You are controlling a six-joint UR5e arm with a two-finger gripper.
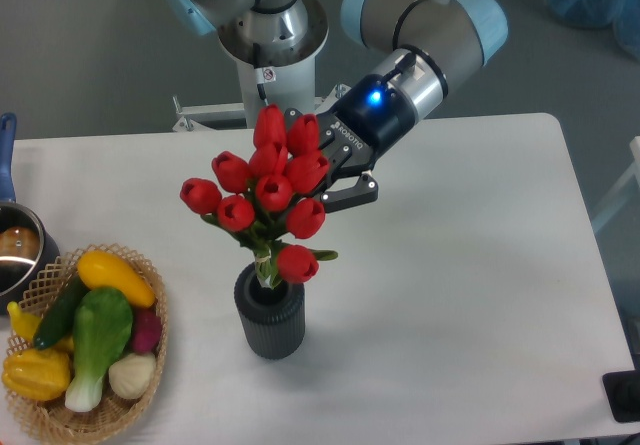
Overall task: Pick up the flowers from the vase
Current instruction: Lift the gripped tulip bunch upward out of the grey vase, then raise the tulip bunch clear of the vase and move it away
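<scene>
A: Clamped on the bunch of red tulip buds with green stems (264, 193), that black two-finger gripper (322, 170) — gripping from the right, up among the buds.

B: Gripped high for a reason, probably: leaves the stems free to slide straight out.

A: Not clear yet, though. Stem ends just inside the round mouth of the small dark grey ribbed vase (270, 317), one bud drooping at the rim.

B: Bunch leaning toward the arm, so maybe a risk of dragging the vase.

A: Elsewhere: woven wicker basket (50, 417) at the left edge, full of toy vegetables — yellow squash (115, 276), green leafy one (98, 336), pale bulb (131, 374).
</scene>
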